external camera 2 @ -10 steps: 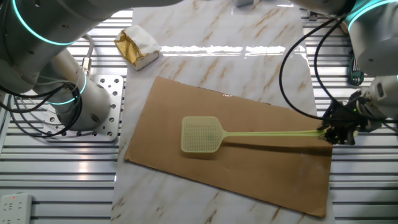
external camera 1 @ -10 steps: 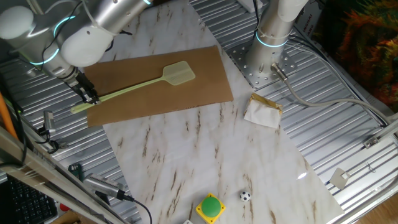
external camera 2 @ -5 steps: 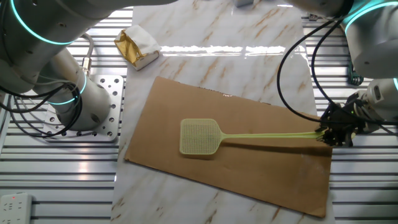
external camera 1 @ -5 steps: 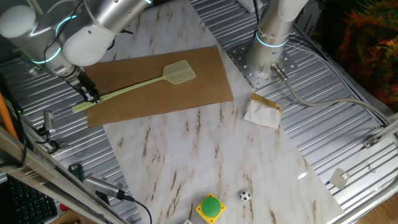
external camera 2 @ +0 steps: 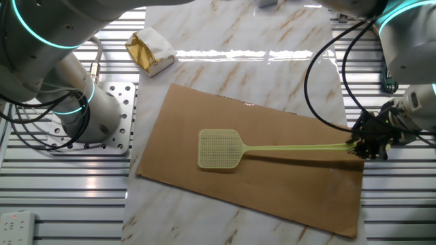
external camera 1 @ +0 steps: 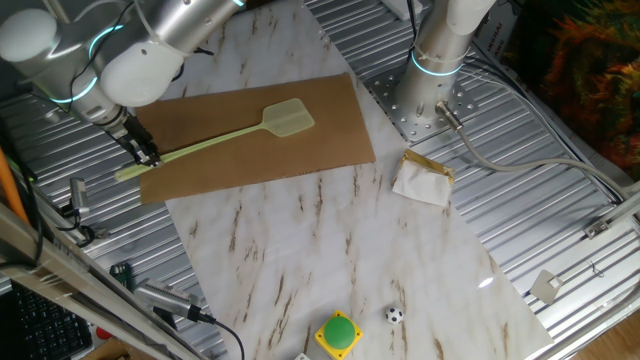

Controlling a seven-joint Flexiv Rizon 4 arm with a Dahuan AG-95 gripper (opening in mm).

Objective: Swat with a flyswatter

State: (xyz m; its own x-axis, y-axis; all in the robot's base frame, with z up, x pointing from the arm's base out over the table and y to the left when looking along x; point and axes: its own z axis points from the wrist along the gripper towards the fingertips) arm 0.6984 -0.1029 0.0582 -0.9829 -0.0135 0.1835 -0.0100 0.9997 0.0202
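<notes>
The yellow-green flyswatter [external camera 1: 222, 134] lies across the brown board [external camera 1: 300, 150], its square paddle head [external camera 1: 287, 117] near the board's middle. In the other fixed view the head [external camera 2: 219, 148] sits flat on or just above the board [external camera 2: 272, 197] and the rod [external camera 2: 293, 147] runs right to the board's edge. My gripper [external camera 1: 142, 153] is shut on the rod's handle end at the board's left edge; it also shows in the other fixed view [external camera 2: 361, 145] at the right edge.
A crumpled white-and-gold packet [external camera 1: 422, 178] lies on the marble top to the right of the board. A second arm's base [external camera 1: 432, 80] stands behind it. A green button on a yellow box [external camera 1: 338, 332] and a tiny ball [external camera 1: 394, 316] sit at the front.
The flyswatter head barely moved, while the gripper stayed shut on the handle at nearly the same spot.
</notes>
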